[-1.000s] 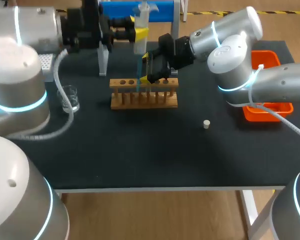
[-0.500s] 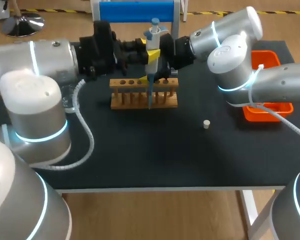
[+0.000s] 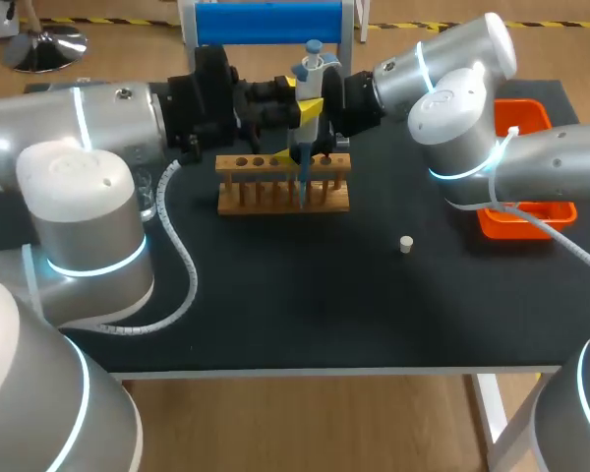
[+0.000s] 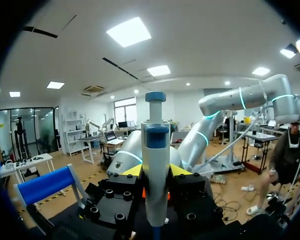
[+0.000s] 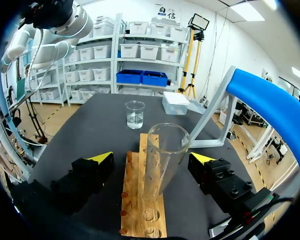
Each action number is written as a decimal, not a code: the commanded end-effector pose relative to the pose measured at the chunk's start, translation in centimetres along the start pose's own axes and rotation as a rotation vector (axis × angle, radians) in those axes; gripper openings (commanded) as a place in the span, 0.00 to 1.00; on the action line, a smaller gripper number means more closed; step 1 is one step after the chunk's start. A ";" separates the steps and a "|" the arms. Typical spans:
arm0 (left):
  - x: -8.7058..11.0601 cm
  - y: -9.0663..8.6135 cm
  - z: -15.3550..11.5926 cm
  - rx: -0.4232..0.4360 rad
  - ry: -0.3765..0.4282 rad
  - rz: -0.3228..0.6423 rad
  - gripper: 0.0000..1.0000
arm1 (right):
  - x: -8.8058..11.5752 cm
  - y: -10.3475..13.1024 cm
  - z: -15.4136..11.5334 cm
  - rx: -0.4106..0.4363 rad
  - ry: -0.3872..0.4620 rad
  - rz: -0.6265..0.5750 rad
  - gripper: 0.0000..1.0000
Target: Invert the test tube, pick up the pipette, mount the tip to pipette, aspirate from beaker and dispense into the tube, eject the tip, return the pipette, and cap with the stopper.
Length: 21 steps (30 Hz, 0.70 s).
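Left hand has swung over from the beaker, clamped on the pipette; its tip dangles below it at the test tube, which stands untouched between the spread fingers of the right hand; guessing dispense is next.

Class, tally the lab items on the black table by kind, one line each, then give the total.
Pipette: 1
Test tube: 1
Beaker: 1
Stopper: 1
Tip box: 1
Wooden rack: 1
Orange tray: 1
Blue-topped stand: 1
Total: 8
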State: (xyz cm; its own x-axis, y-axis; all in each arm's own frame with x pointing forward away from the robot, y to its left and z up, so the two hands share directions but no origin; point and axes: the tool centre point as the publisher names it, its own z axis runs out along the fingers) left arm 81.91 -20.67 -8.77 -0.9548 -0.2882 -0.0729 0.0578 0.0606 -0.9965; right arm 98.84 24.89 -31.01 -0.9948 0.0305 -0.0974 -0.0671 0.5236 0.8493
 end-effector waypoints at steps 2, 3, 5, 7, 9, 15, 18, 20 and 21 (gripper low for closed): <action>0.2 0.1 -0.3 0.008 0.001 0.009 0.00 | -0.1 0.0 -0.1 0.002 0.004 0.000 1.00; 0.3 0.0 -0.3 0.007 0.007 0.013 0.00 | -0.1 0.0 -0.1 0.002 0.004 0.000 1.00; 0.4 0.0 -0.3 0.007 0.006 0.015 0.00 | -0.1 0.0 -0.1 0.002 0.004 0.000 1.00; 0.5 -0.2 -0.4 0.008 0.003 0.022 0.00 | -0.1 0.0 -0.1 0.002 0.004 0.000 1.00; 0.5 -0.2 -0.4 0.008 0.003 0.022 0.00 | -0.1 0.0 -0.1 0.002 0.004 0.000 1.00; 0.5 -0.2 -0.4 0.008 0.003 0.022 0.00 | -0.1 0.0 -0.1 0.002 0.004 0.000 1.00; 0.5 -0.2 -0.4 0.008 0.003 0.022 0.00 | -0.1 0.0 -0.1 0.002 0.004 0.000 1.00; 0.5 -0.2 -0.4 0.008 0.003 0.022 0.00 | 0.1 -0.1 -0.6 -0.003 0.003 -0.002 1.00; 0.5 -0.2 -0.4 0.008 0.003 0.022 0.00 | 0.2 -0.1 -1.1 -0.009 0.002 -0.002 1.00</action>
State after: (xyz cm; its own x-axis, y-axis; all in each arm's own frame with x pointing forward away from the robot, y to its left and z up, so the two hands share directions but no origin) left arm 81.35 -20.47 -8.63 -0.9540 -0.2847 -0.0937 0.0795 0.0611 -0.9950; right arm 98.87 24.83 -30.97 -0.9947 0.0311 -0.0983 -0.0677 0.5229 0.8497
